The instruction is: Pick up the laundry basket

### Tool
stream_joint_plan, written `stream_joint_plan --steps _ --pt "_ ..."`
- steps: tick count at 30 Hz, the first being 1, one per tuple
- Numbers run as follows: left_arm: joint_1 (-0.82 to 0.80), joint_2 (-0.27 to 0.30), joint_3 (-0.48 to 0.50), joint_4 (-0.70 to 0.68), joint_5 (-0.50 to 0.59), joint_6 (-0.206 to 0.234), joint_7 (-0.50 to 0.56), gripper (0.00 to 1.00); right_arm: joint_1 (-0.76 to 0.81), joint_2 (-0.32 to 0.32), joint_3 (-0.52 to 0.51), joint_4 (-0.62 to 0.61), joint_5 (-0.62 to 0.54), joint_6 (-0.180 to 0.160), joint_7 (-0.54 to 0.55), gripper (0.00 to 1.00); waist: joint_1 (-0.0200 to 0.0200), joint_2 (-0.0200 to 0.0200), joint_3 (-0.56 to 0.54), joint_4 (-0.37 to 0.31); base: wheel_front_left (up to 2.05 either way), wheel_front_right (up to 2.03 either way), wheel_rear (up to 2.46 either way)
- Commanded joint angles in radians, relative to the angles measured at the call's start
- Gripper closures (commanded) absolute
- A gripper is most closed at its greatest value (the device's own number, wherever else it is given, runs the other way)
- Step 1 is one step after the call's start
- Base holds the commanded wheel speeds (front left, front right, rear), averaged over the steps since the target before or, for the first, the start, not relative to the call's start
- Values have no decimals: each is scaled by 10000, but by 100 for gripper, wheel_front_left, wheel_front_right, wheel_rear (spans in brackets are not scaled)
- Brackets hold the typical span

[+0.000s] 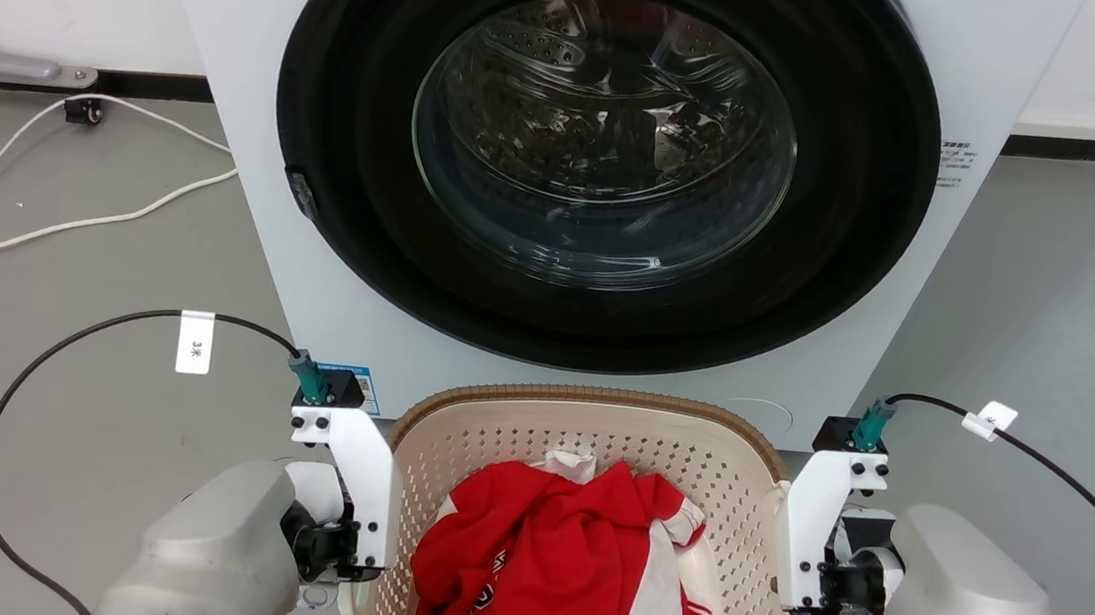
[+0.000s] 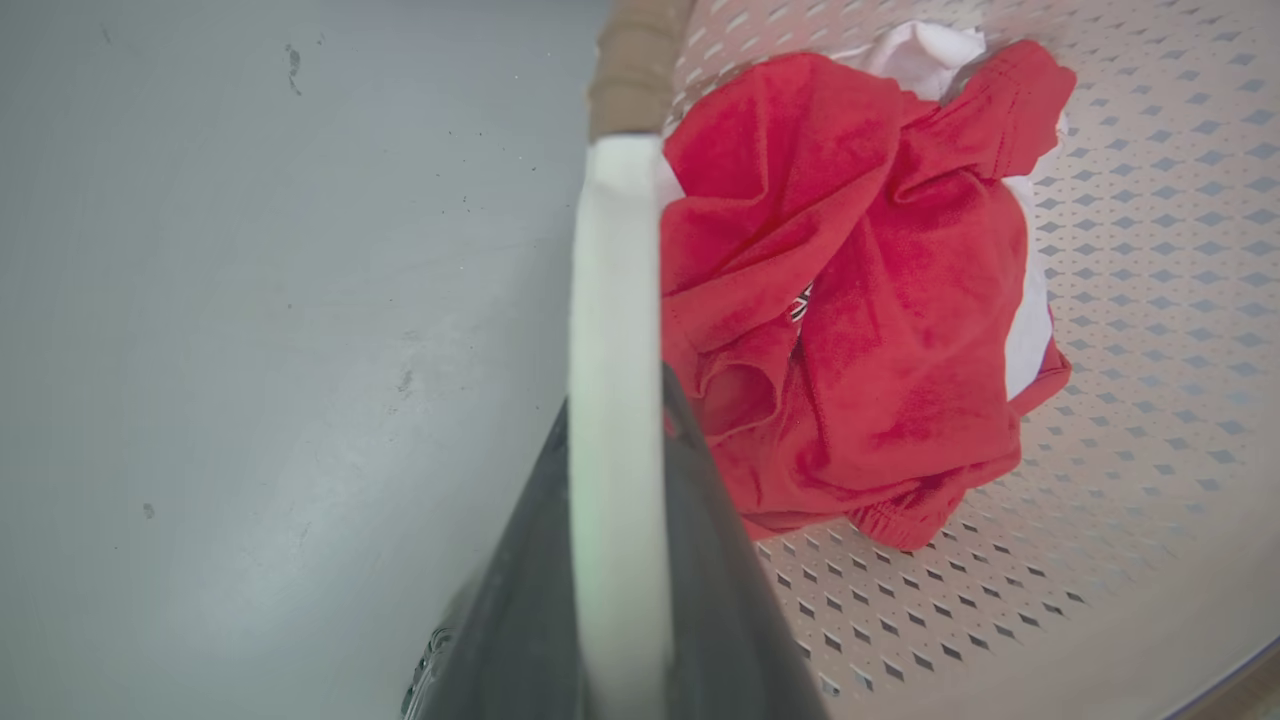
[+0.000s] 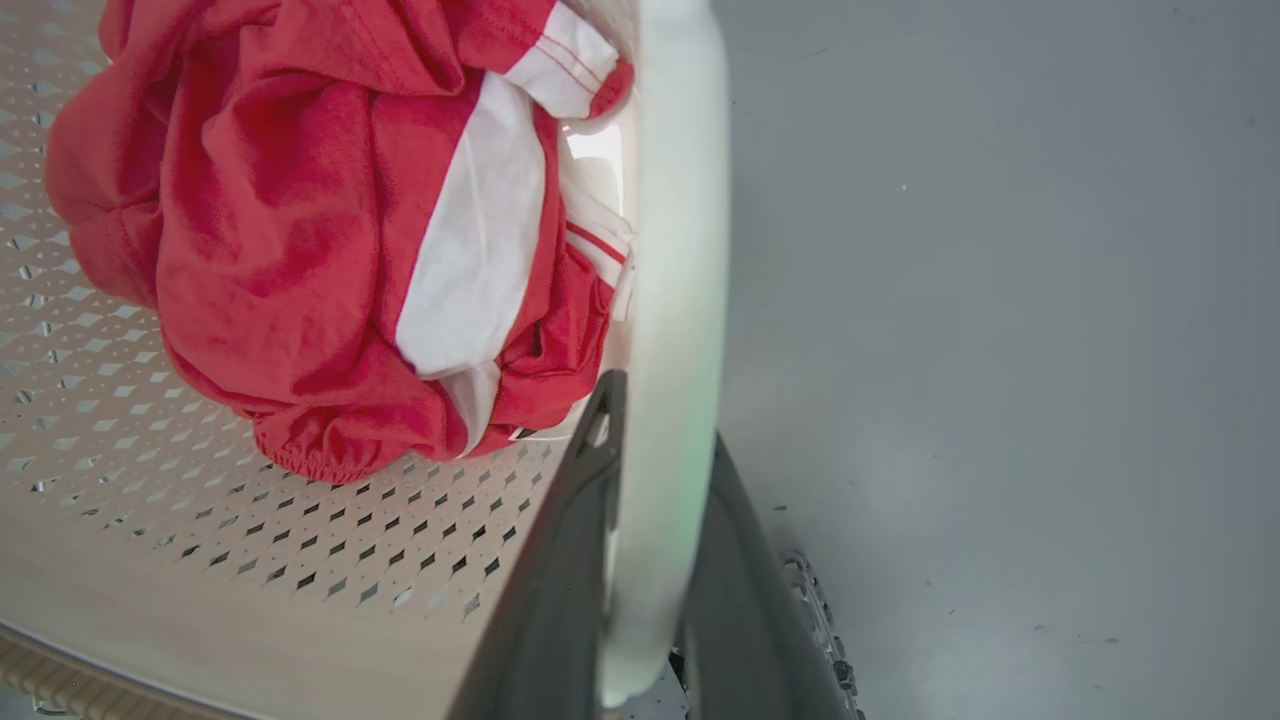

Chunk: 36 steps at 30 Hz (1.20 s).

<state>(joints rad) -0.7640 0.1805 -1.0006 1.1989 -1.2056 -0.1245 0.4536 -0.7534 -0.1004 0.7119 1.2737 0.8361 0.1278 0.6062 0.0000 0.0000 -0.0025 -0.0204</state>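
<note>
Currently: grasp step, both arms engaged. The laundry basket (image 1: 595,438) is on the floor (image 1: 1031,294) directly in front of the washer (image 1: 327,306), between the two arms, with a red and white garment (image 1: 574,551) bunched inside it.

Left end effector (image 2: 615,400): the two dark fingers straddle the white left handle (image 2: 615,250), one on the outer face and one on the inner, closed against it with no visible gap. It has hold of the laundry basket by that handle.

Right end effector (image 3: 660,410): same arrangement on the white right handle (image 3: 680,200), fingers closed in on both faces.

Cannot tell from any view whether the base has left the floor.

Judgement: grip looks complete on both sides and the lift is the remaining step. The next move calls for both arms to rise together at the same rate, keeping the rim level and the spacing between the arms constant, so neither handle twists or slides out of the fingers.

Risk: uneven rise would tilt the basket sideways towards the lower arm. Load is light, soft cloth, and unlikely to shift much.
</note>
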Motion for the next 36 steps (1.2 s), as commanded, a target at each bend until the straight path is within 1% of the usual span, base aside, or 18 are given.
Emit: stream_joint_plan --steps 1,36 --pt "14 -122 -42 -87 -52 -109 -38 100 62 157 49 -51 76 53 -40 100 0 0 5 -9 0 0 0" --pt "39 -79 -475 -65 -504 -110 -191 100 175 173 336 83 450 53 14 100 0 0 13 3 0 0 0"
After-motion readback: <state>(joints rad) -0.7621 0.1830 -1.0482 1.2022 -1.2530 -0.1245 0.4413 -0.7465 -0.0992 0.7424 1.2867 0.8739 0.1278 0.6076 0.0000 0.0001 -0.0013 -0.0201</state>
